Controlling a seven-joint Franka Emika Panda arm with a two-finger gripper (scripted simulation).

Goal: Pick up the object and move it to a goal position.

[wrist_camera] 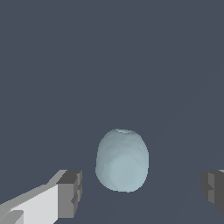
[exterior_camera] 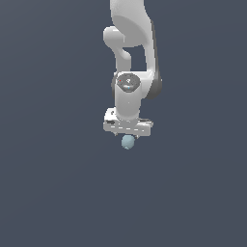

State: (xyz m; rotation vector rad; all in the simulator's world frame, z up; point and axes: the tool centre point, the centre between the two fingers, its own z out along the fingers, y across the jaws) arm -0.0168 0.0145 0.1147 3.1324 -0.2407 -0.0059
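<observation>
Clearly hand (wrist_camera: 140,192) spread, straddling ball (wrist_camera: 122,161).

The white robot arm (exterior_camera: 130,53) hangs straight down, its end effector (exterior_camera: 128,136) directly over the small pale blue-grey matte ball (exterior_camera: 128,142).

Flat, even simulator light, dim slate backdrop, soft shading, no glare, sharp throughout

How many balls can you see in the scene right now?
1. The ball sits just below the gripper; in the wrist view it lies between the open fingers, untouched.
</observation>
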